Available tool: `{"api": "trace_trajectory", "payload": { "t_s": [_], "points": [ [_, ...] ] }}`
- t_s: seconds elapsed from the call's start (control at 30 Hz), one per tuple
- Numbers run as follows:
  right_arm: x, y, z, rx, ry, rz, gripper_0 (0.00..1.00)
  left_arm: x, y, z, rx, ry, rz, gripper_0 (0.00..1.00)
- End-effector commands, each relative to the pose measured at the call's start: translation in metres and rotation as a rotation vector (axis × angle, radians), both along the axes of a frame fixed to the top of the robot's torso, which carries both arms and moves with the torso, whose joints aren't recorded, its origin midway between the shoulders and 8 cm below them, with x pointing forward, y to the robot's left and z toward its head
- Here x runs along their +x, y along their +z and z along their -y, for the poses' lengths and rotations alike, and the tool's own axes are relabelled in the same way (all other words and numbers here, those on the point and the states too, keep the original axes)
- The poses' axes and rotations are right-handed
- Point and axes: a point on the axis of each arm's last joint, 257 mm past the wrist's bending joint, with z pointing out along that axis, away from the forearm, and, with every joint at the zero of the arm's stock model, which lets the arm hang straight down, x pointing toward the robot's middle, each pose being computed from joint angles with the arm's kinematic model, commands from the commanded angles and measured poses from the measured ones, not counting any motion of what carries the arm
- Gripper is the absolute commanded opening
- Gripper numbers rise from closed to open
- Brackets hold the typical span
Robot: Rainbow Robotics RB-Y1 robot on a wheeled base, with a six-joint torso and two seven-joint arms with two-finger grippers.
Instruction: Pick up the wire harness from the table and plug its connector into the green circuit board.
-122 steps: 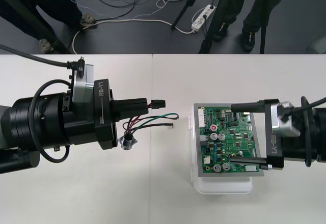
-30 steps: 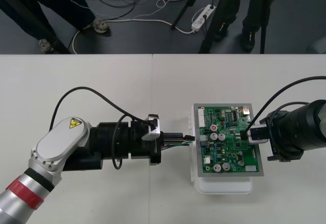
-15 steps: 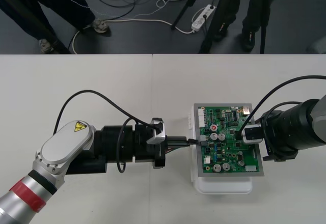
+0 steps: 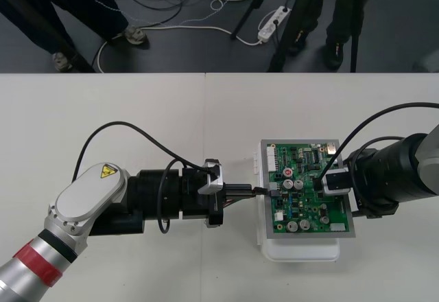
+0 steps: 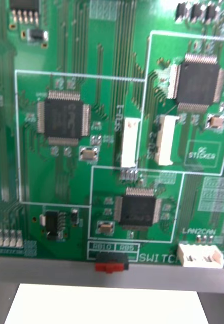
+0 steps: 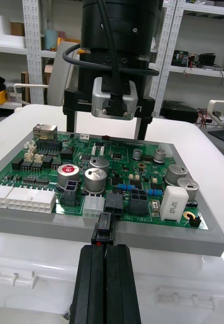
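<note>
Left gripper [image 4: 248,191], mid-table: black fingers [image 6: 91,283] closed together on the thin-wired harness [image 4: 257,190] at its small black plug [image 6: 103,230]. The plug tip touches a black connector [image 6: 113,202] on the left edge of the green circuit board [image 4: 309,199], which sits on a white plastic base [image 4: 302,250]. Seated or not: cannot tell. Right gripper [image 4: 330,180] is over the board's right edge, jaws wide, holding nothing.

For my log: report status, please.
Left gripper shut on small black harness plug at edge of green circuit board. Right gripper open at board's opposite edge. Nothing blocking.
</note>
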Motion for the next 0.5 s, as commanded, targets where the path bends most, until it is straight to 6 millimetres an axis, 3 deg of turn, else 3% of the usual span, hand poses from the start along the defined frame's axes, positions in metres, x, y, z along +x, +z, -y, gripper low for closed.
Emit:
{"api": "trace_trajectory", "payload": {
  "t_s": [0.03, 0.5],
  "points": [
    [0.0075, 0.0144, -0.0193, 0.025, -0.002, 0.040, 1.00, -0.0019, 0.0182, 0.0228, -0.041, -0.019, 0.053, 0.00],
    [0.0045, 0.0159, -0.0204, 0.009, 0.000, 0.041, 1.00, 0.0012, 0.0193, 0.0267, -0.045, -0.005, 0.068, 0.00]
  ]
}}
